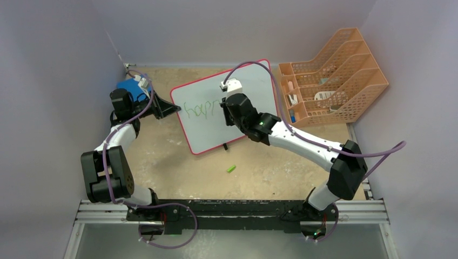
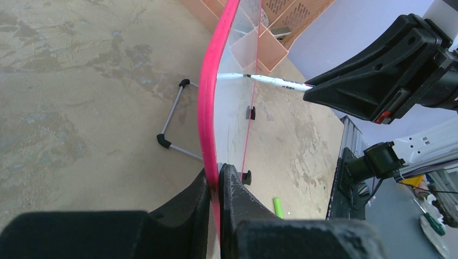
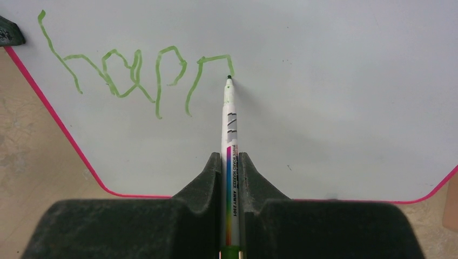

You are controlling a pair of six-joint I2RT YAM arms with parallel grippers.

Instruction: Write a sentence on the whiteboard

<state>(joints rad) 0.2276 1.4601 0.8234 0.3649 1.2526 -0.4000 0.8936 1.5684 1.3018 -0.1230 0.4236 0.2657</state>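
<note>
Pinching a marker (image 3: 230,124) between its jaws, the right gripper (image 3: 230,157) sets the tip on the whiteboard (image 3: 351,81), at the end of the last green stroke. The sentence (image 3: 135,75) reads "happ", last letter unclosed, at the upper left of the right wrist view. The left gripper (image 2: 216,174) is clamped on the board's red rim. In the top view the board sits at centre, with a green cap (image 1: 231,169) below it and an orange rack (image 1: 335,75) at upper right.

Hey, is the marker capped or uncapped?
Uncapped. The marker has its bare tip on the whiteboard at the end of the green writing; a green piece, likely the cap, lies on the table.
</note>
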